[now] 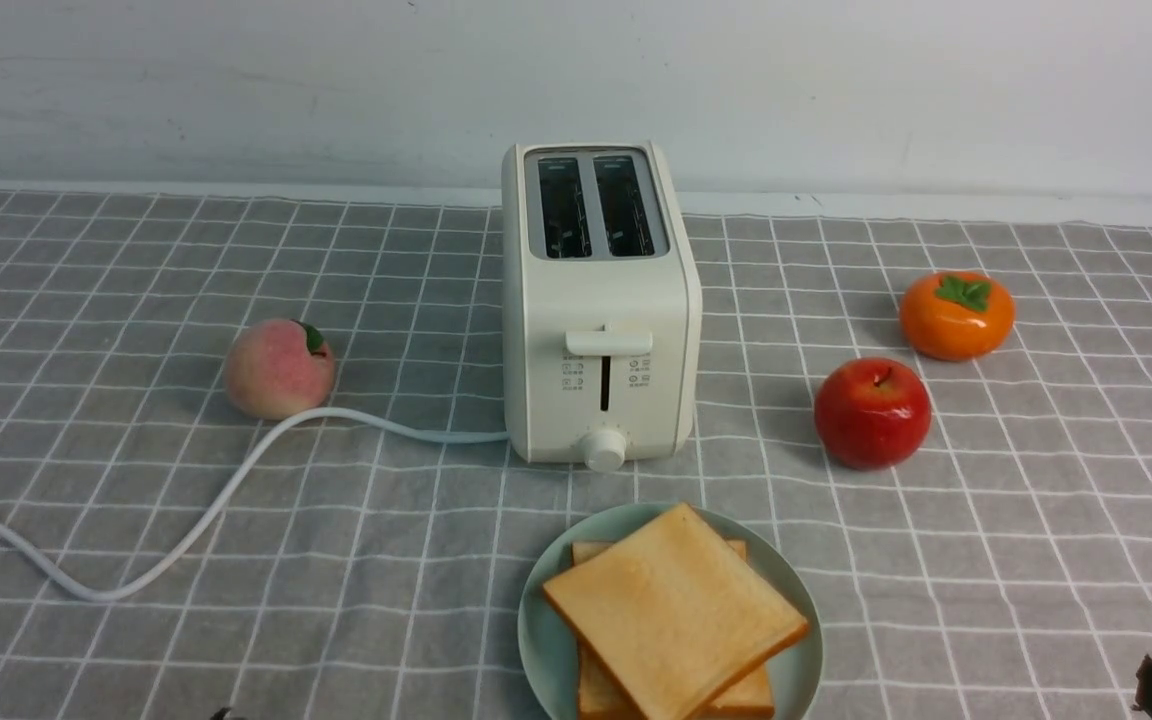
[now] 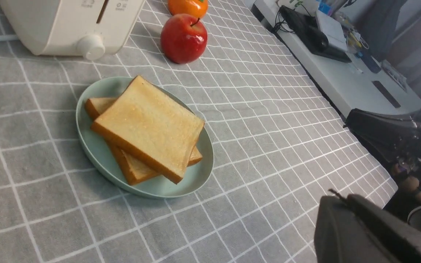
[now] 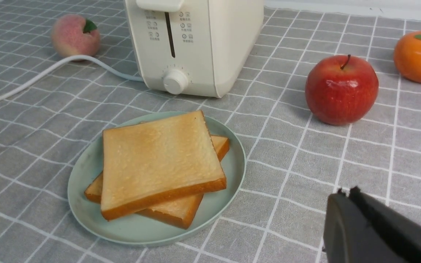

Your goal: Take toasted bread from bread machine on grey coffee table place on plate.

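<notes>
Toast: both golden square slices [image 1: 674, 605] stacked on round mint-green plate [image 1: 544, 640]; cream two-slot toaster [image 1: 601, 330] empty. Looks like nothing left for you. Grip empty: left gripper [image 2: 342, 204], right gripper [image 3: 347, 199].

Two stacked square toast slices [image 1: 674, 608] on round pale-green plate [image 1: 539, 640], just before cream two-slot toaster [image 1: 596, 320] on grey grid-cloth counter [image 1: 1036, 520], pink peach [image 1: 278, 368] to its left, red apple [image 1: 872, 412] and orange persimmon [image 1: 956, 315] right.

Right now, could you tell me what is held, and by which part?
Nothing: the toasted bread lies on the plate, clear of left gripper and right gripper.
</notes>
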Motion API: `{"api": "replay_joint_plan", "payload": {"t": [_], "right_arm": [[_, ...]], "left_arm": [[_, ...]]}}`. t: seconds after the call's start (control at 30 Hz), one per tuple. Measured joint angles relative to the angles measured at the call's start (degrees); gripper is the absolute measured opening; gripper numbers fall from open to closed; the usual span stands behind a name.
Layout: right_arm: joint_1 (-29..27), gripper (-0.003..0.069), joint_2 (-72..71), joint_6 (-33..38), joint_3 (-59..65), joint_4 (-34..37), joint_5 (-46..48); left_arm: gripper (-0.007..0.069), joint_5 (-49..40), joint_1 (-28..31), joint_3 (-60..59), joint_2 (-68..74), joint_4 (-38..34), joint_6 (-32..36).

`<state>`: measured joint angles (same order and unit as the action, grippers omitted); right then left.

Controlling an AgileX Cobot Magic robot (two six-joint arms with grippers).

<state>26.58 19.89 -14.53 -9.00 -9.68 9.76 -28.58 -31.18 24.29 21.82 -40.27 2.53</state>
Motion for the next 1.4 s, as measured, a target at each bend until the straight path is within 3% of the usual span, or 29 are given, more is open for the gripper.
{"api": "replay_joint_plan", "payload": {"t": [0.53, 0.8, 0.93, 1.17, 1.4], "right_arm": [[0.0, 0.0009, 0.0, 0.0, 0.05, 0.05, 0.19], [0.0, 0.0012, -0.06, 0.0, 0.05, 0.05, 0.19], [0.0, 0.0015, -0.06, 0.0, 0.05, 0.05, 0.19], [0.0, 0.0023, -0.06, 0.0, 0.05, 0.05, 0.19], [0.0, 0.0028, -0.11, 0.0, 0.05, 0.05, 0.19]], "left_arm": [[-0.0013, 1.28, 0.0, -0.28, 0.0, 0.74, 1.23], [-0.0008, 25.19, 0.11, -6.78, -4.94, 6.16, 4.24], [-0.0004, 31.39, 4.68, -13.79, -13.04, 10.42, 4.88], [0.0, 21.51, 18.05, -22.36, -21.66, 29.69, 3.59], [0.0005, 9.27, 22.57, -25.82, -22.38, 36.02, -7.7]]}}
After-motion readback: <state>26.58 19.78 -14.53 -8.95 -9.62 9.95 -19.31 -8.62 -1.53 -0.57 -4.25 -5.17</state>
